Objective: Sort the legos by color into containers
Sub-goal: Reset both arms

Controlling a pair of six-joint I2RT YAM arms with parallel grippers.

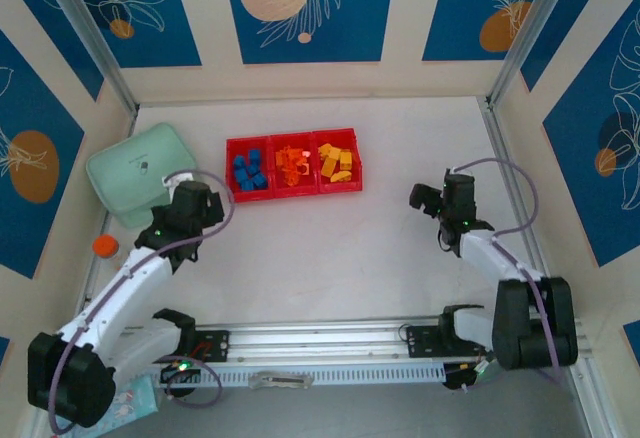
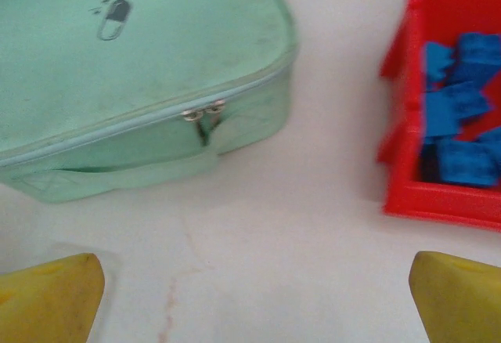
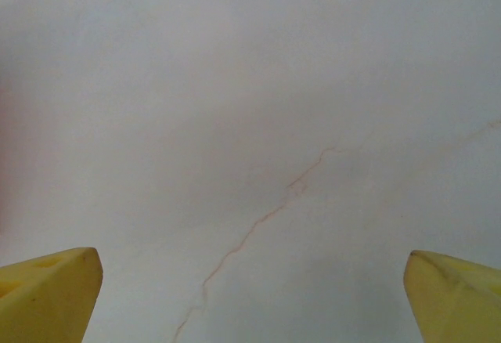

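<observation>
White table [image 1: 330, 258] with blue, orange, yellow legos [image 1: 292, 165] in separate red containers [image 1: 292, 193]

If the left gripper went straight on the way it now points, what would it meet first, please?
The left gripper would probably meet bare table, in the gap between the mint-green case and the red tray; depth is unclear.

White tabletop [image 1: 330, 258], blue leaf-print walls [image 1: 352, 28], alu posts [image 1: 90, 38]

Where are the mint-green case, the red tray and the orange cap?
mint-green case [image 1: 135, 173]: top view, its lid.
red tray [image 2: 442, 203]: left wrist view, its outer wall.
orange cap [image 1: 105, 246]: top view, its top.
</observation>
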